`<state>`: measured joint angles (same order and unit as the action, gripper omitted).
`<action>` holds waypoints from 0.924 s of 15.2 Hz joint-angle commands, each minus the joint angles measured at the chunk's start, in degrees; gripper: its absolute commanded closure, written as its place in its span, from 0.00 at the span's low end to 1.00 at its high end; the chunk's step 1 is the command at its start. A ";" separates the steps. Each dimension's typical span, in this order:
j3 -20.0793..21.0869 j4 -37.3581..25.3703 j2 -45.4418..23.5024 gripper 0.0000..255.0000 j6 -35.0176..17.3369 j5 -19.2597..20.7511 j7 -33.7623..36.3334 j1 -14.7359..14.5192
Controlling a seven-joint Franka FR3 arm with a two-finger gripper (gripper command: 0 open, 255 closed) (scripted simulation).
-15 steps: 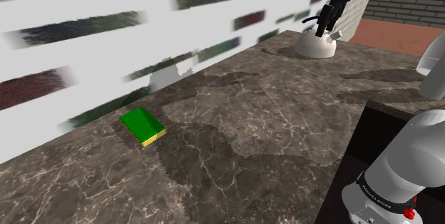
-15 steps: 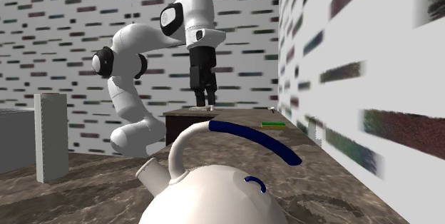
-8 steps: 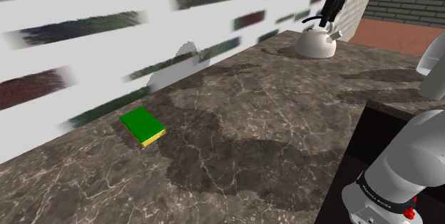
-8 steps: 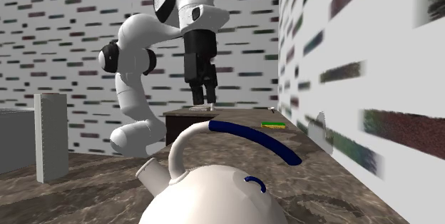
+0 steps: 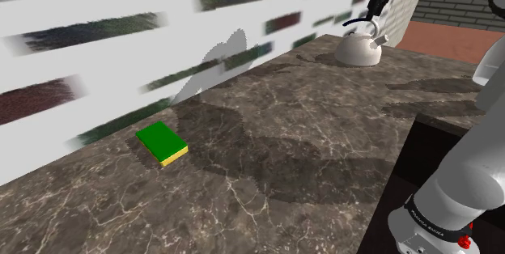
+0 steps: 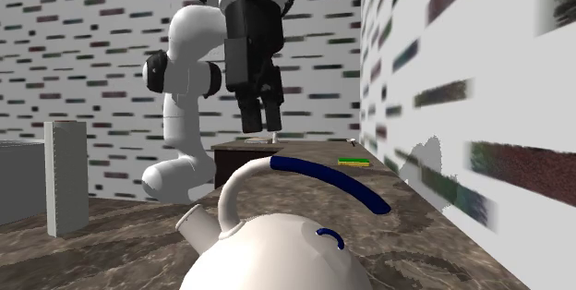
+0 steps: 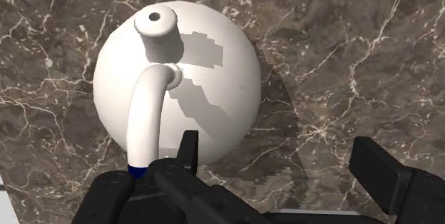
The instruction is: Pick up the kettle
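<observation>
**A:** And there were the fingers (image 7: 378,176), spread wide apart, with nothing gripped and nothing touching either pad!

**B:** Fully open, then. And the kettle (image 7: 178,80)?

**A:** White and round-bodied, it stood upright on the dark marbled worktop (image 7: 342,58), below the fingers but off-centre. One finger hung over the edge of its body, and the other was out over bare stone.

**B:** So most of the gap between them sat over worktop, not kettle.

**A:** Exactly that. They pointed down at it from above and made no contact.

**B:** What about the handle (image 7: 146,115)?

**A:** It was a white arch over the top of the body, turning dark blue at the end closest to the nearer finger. The spout (image 7: 157,21) was on the far side of the body from the fingers and pointed away from them.

**B:** Anything else on that surface?

**A:** A flat green slab (image 5: 162,144) with a yellow underside lay well away from the fingers, close to the white wall (image 5: 97,58) with its dark dashes. A tall white block (image 6: 66,177) stood upright, also well apart from them.

**B:** And the machine itself?

**A:** The white arm (image 6: 185,113) rose from the dark stand (image 5: 421,155) and bent over, so the fingers hung at its far end above the kettle.
</observation>
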<state>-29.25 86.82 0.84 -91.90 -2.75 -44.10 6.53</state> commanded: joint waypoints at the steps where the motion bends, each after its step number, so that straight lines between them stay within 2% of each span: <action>1: -1.73 -6.25 -5.28 0.00 1.74 -3.07 -3.37 1.61; 4: -3.46 -17.97 -14.60 0.00 5.69 -8.85 -8.03 6.09; 6: -3.73 -27.70 -21.49 0.00 9.42 -13.08 -10.32 10.49; 14: -3.44 -15.67 -17.29 0.00 1.14 -10.43 -10.24 7.56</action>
<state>-32.67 69.99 -16.82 -89.91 -13.39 -54.28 14.32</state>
